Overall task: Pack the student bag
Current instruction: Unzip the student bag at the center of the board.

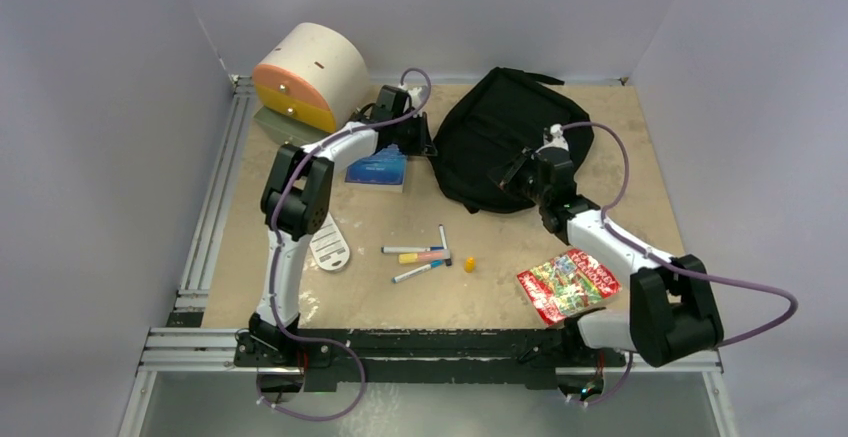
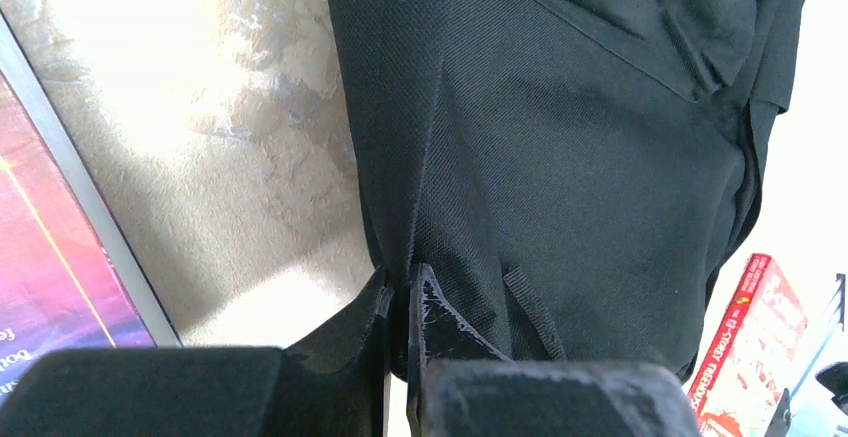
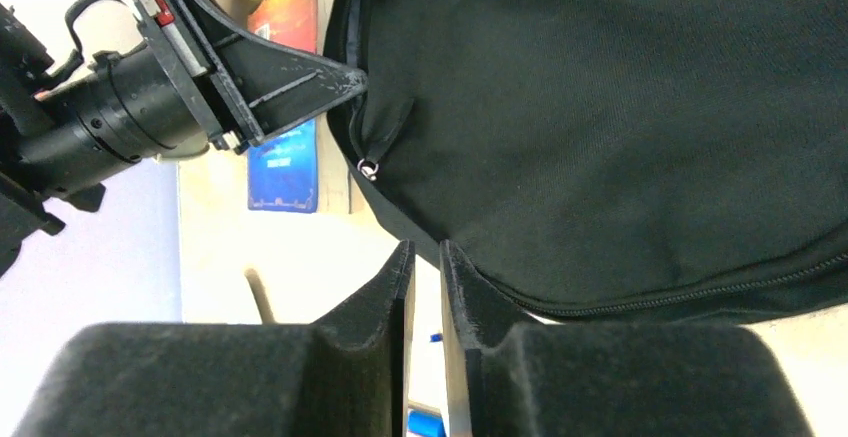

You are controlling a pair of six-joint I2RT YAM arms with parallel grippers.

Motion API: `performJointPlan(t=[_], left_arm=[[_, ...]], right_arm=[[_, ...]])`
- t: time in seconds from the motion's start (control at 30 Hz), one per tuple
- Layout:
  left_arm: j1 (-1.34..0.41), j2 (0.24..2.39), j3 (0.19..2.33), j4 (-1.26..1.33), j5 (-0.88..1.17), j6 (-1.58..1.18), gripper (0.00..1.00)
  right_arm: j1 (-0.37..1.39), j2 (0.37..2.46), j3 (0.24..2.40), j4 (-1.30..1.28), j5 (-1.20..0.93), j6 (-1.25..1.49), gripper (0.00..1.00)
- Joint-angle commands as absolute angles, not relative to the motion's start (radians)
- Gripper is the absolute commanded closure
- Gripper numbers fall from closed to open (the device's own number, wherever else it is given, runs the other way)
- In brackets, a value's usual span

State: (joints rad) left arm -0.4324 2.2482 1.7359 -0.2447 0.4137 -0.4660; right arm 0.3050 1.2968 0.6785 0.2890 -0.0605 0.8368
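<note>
Right gripper (image 3: 426,250) hangs over the near edge of the student bag (image 1: 490,125), its jaws a narrow slit apart with nothing between them; nearest the arm bases, a strip of bare table (image 1: 440,302) runs along the near rail, broken only at the right by one red patterned booklet (image 1: 567,285); just beyond, mid-table, lie four markers (image 1: 412,250), three roughly side by side and one angled across their right ends, with one small yellow piece (image 1: 469,264) just right of them and one white oval perforated piece (image 1: 330,245) to their left beside the left arm; farther on, one blue book (image 1: 378,170) lies just left of the bag; left gripper (image 2: 405,279) is above the book's far side, jaws pressed together on a fold of fabric at the bag's left edge; the bag, the only one, sprawls at the far centre-right, with bare board between it and the right-hand wall; one cream-and-orange drawer box (image 1: 320,67) sits in the far left corner, beside the metal rail (image 1: 215,207) that runs down the left edge.
</note>
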Motion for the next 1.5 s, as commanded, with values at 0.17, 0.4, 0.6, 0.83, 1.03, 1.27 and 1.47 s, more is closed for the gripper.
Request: performJointPlan(t=[0.17, 0.4, 0.6, 0.83, 1.03, 1.27, 1.47], left_arm=[[-0.456, 2.135, 1.597, -0.120, 0.508, -0.394, 1.00], [-0.494, 2.124, 1.572, -0.101, 0.506, -0.369, 1.00], [-0.503, 2.115, 1.552, -0.094, 0.494, -0.357, 1.00], [-0.505, 2.117, 1.561, -0.104, 0.476, -0.344, 1.00], [-0.506, 2.121, 1.564, -0.108, 0.472, -0.341, 1.00], [-0.516, 2.128, 1.569, -0.113, 0.468, -0.338, 1.00], [-0.529, 2.127, 1.569, -0.116, 0.459, -0.331, 1.00]], right_arm=[[0.305, 1.437, 0.773, 0.407, -0.223, 0.885, 0.59], [0.308, 1.606, 0.870, 0.418, -0.316, 0.924, 0.52], [0.321, 1.689, 0.928, 0.331, -0.340, 0.905, 0.51], [0.338, 1.667, 0.915, 0.231, -0.255, 0.874, 0.46], [0.338, 1.669, 0.897, 0.199, -0.252, 0.848, 0.44], [0.342, 1.746, 0.898, 0.317, -0.402, 0.894, 0.51], [0.345, 1.817, 0.953, 0.364, -0.467, 0.925, 0.57]])
